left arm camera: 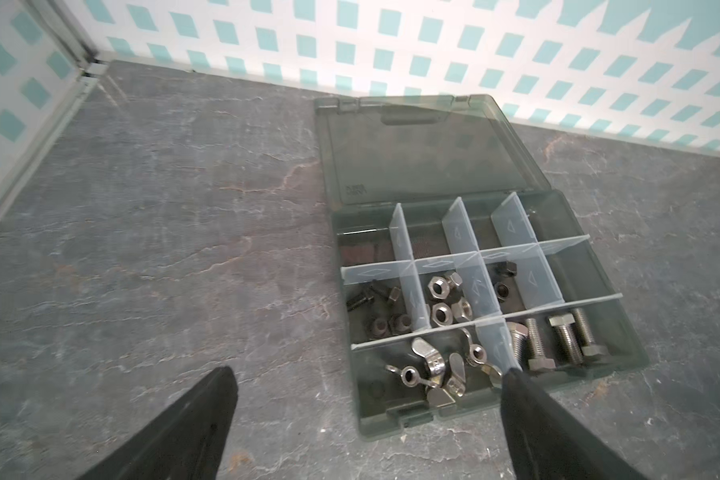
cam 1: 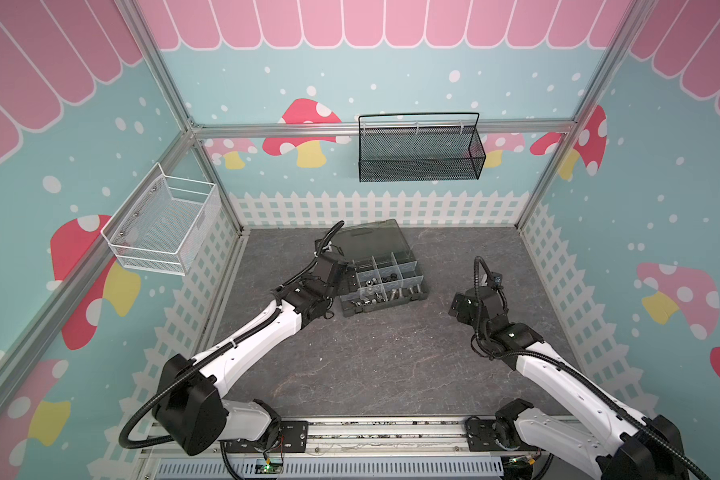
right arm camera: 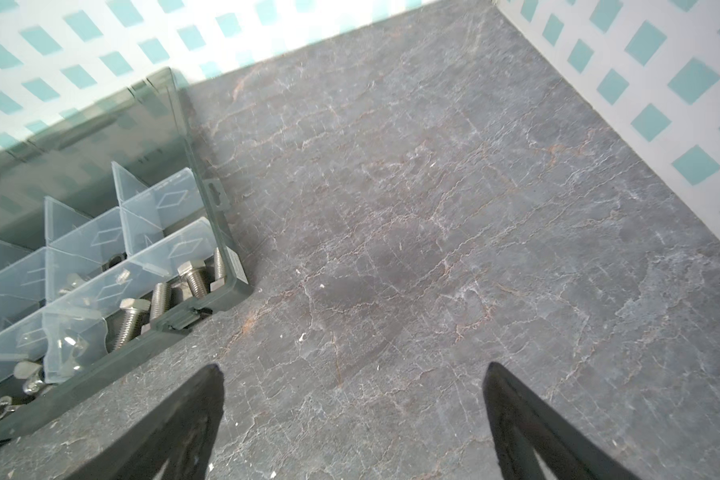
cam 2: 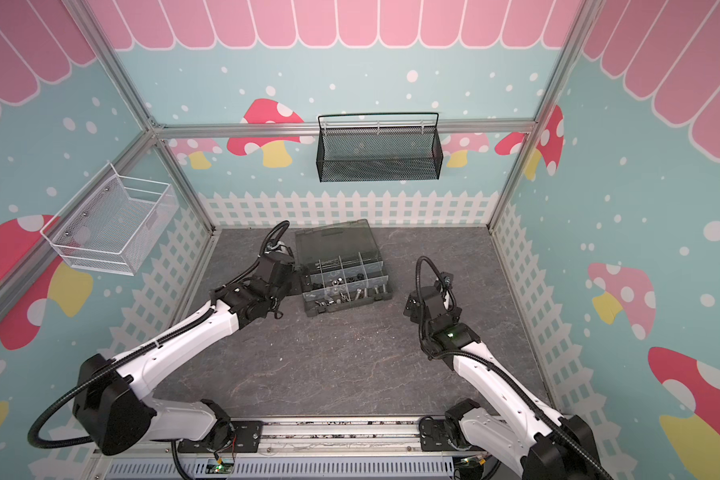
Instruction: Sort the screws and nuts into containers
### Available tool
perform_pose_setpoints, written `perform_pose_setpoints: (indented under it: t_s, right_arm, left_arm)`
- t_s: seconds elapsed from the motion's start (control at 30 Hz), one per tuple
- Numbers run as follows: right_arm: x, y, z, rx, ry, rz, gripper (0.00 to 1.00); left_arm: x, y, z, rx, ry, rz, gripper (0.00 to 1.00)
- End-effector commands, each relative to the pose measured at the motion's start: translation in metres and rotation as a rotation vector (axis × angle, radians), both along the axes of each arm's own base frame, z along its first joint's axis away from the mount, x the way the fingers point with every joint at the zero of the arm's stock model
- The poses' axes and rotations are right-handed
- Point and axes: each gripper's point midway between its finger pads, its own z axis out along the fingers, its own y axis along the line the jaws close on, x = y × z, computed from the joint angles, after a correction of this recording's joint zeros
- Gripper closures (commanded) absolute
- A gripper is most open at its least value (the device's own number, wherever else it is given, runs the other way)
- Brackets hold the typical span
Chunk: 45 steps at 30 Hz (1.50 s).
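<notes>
1. The box [left arm camera: 375, 419] stands open at 12 o'clock on the table [right arm camera: 433, 208], with nothing holding it down. The left claw [left arm camera: 367, 372], spread wide and empty, hangs close at its 9 o'clock side. A sideways sweep there could shove or tip the box and spill every compartment.
2. The lid [left arm camera: 425, 153] is open toward 12 o'clock, so a reach across it could knock it shut.
3. The right claw [right arm camera: 352, 365] is spread and empty over bare table at the box's 4 o'clock. If both arms go in together they could collide.
4. The silver bolts [left arm camera: 558, 336] lie in the 5 o'clock corner and the black screws [left arm camera: 362, 299] at 9 o'clock. A dipping finger could flick one over a divider.
5. The wing nuts [left arm camera: 429, 365] lie at 7 o'clock, with the hex nuts [left arm camera: 441, 299] and black nuts [left arm camera: 501, 286] in the middle row. They run the same mixing risk. None seems loose on the table, though dark ones might hide there.
</notes>
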Motion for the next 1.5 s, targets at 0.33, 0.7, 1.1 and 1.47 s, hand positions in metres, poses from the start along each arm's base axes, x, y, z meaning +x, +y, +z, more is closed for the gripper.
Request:
perform_pose_setpoints:
  t_s: [0.33, 0.7, 1.1, 1.47]
  right_arm:
    - [-0.021, -0.039, 0.017, -0.032, -0.256, -0.123, 0.02]
    - [-0.012, -0.060, 0.013, -0.231, -0.264, -0.217, 0.02]
    - [0.003, -0.090, 0.023, -0.330, -0.423, -0.215, 0.02]
    - [-0.003, -0.128, 0.009, -0.351, -0.440, -0.289, 0.02]
  left_arm:
    - [-0.063, 0.111, 0.019, 0.012, -0.346, 0.294, 0.00]
    - [-0.088, 0.175, -0.013, 0.048, -0.460, 0.472, 0.00]
    - [-0.070, 0.211, -0.046, 0.010, -0.486, 0.494, 0.00]
    - [-0.030, 0.192, -0.058, 0.023, -0.527, 0.335, 0.00]
